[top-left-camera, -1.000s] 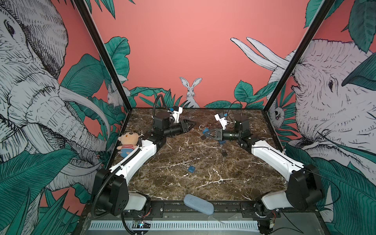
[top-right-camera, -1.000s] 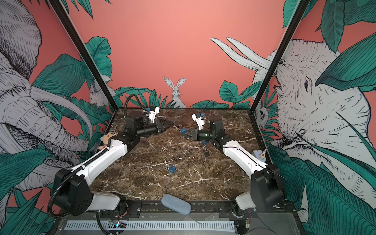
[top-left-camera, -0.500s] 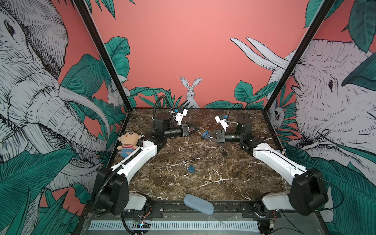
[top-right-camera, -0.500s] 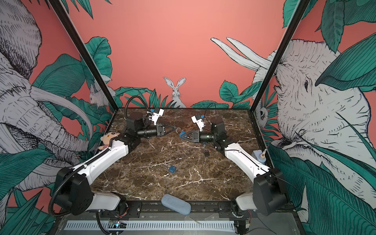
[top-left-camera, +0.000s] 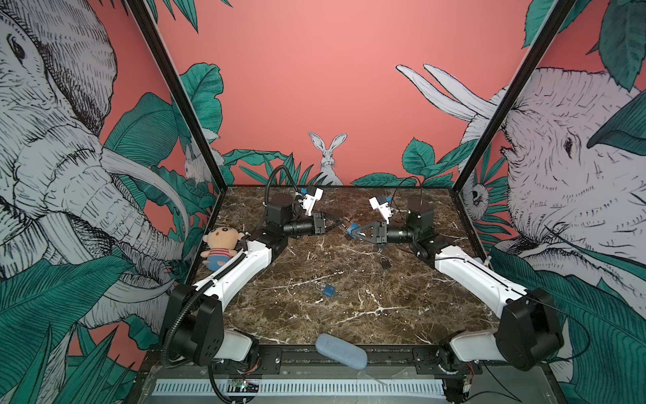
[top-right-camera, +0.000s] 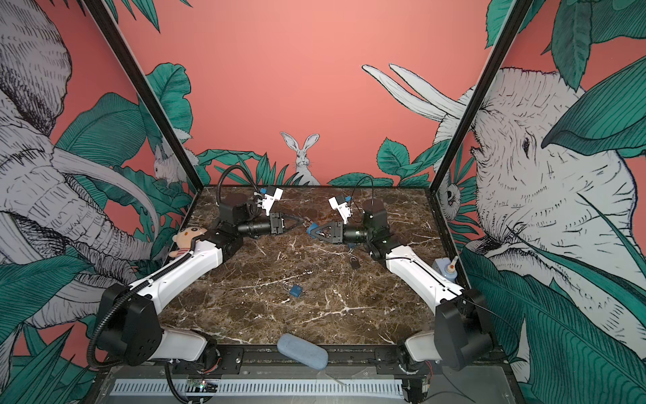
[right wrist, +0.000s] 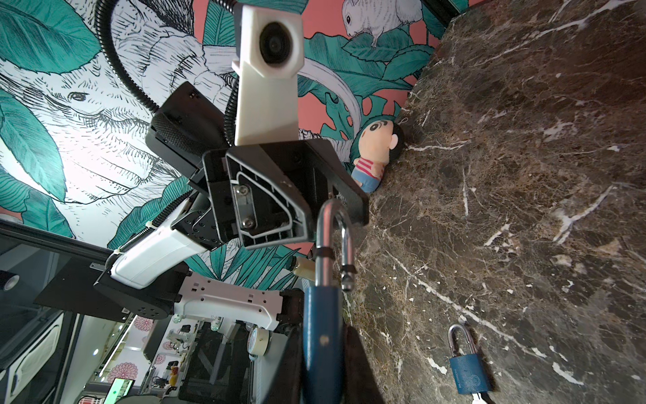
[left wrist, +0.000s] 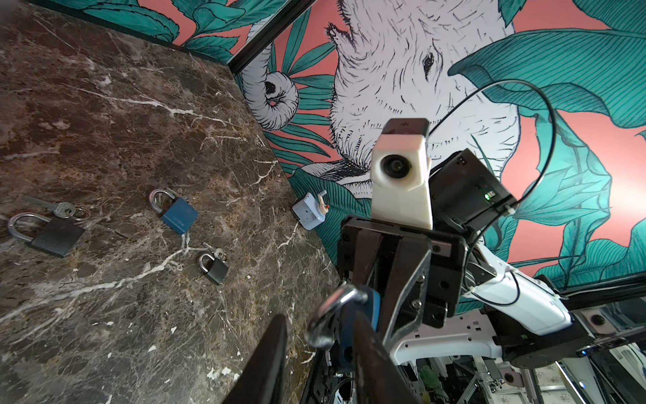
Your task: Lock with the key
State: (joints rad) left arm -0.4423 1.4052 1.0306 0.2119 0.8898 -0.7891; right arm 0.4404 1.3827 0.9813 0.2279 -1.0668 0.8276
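Observation:
My right gripper (right wrist: 321,332) is shut on the blue body of a padlock (right wrist: 323,314) and holds it above the marble table (top-left-camera: 349,314). The steel shackle (right wrist: 332,227) points at the left arm, one leg free of the body. My left gripper (left wrist: 320,314) faces it with jaws apart, the shackle (left wrist: 332,307) between its fingers (left wrist: 276,349). In both top views the two grippers (top-left-camera: 344,221) (top-right-camera: 309,231) meet tip to tip at mid-back of the table. A key on a ring (left wrist: 63,210) lies by a large black padlock (left wrist: 52,234).
On the table lie a second blue padlock (top-left-camera: 328,290) (top-right-camera: 295,290) and a small black padlock (top-left-camera: 384,262) with a key (left wrist: 216,250). A plush doll (top-left-camera: 218,245) leans at the left wall, a pale blue toy (top-right-camera: 444,269) at the right wall, a grey pouch (top-left-camera: 341,349) on the front rail.
Both grippers have drawn together over the back of the table. The left jaws have closed a little and now flank the padlock's shackle. The right gripper keeps its hold.

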